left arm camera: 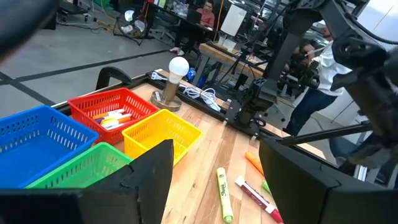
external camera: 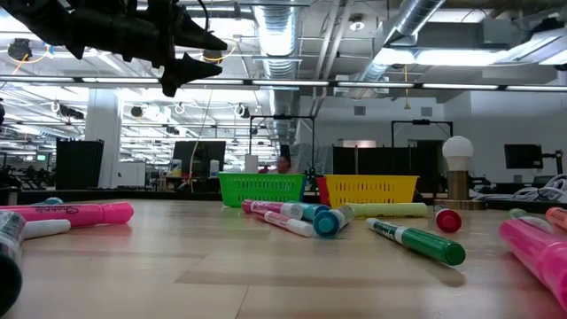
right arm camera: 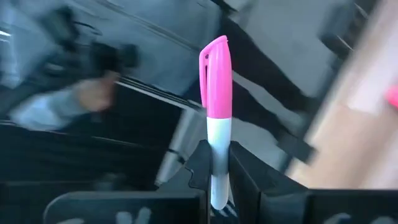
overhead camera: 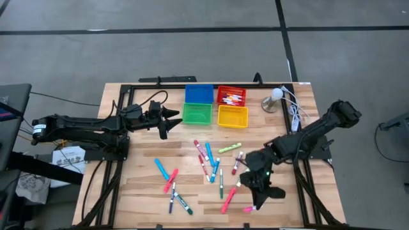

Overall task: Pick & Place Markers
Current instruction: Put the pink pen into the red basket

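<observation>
Several markers (overhead camera: 208,160) with coloured caps lie scattered on the wooden table (overhead camera: 140,191). More markers lie in the red bin (overhead camera: 231,96). My right gripper (overhead camera: 258,197) is at the near right, shut on a marker with a pink cap and white barrel (right arm camera: 215,93). My left gripper (overhead camera: 172,123) hovers open near the green bin (overhead camera: 197,114), holding nothing; in the low view my left gripper (external camera: 188,55) shows high above the table. My right gripper pinches the marker's white barrel (right arm camera: 217,163) between its two fingers, near the barrel's uncapped end. The pink cap (right arm camera: 215,68) stands out well past the fingertips. The marker is lifted clear of the table, its cap end (overhead camera: 248,208) toward the left.
Blue (overhead camera: 199,94), green, red and yellow (overhead camera: 232,116) bins stand in a block at the far middle. A lamp with a round bulb (overhead camera: 275,99) and white cable stands at the far right. Another pink marker (overhead camera: 229,199) lies beside my right gripper. People show beyond the table.
</observation>
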### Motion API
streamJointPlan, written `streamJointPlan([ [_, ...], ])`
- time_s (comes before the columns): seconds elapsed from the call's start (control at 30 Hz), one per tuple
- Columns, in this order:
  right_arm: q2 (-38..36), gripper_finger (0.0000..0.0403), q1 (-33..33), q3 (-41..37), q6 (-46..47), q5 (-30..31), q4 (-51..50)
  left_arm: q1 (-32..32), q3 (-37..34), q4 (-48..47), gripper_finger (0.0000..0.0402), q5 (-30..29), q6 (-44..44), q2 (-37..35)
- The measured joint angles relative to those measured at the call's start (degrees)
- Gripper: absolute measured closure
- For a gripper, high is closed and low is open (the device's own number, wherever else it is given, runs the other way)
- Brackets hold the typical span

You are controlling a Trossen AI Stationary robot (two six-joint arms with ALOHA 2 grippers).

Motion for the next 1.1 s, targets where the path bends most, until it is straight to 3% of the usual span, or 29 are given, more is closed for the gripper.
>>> streamJointPlan([
  [0.17,0.02,0.0371,-2.52,0.00,4.66,-5.59,8.64,0.00,0.00,0.09,0.0165,0.00,0.00,0.00],
  [0.43,0.10,0.0379,-3.50,0.01,5.38,-5.50,8.30,0.00,0.00,0.24,0.0165,0.00,0.00,0.00],
  [0.57,0.12,0.0374,-3.77,0.04,3.01,1.04,-0.44,0.01,0.00,0.26,0.0165,0.00,0.00,0.00],
  [0.77,0.13,0.0373,-4.72,0.04,-4.98,16.74,-15.20,0.00,0.00,0.41,0.0165,0.00,0.01,0.00],
  [1.1,0.13,0.0370,-15.64,0.04,-15.18,35.46,-17.72,0.00,0.00,0.58,0.0165,0.00,0.02,0.00],
])
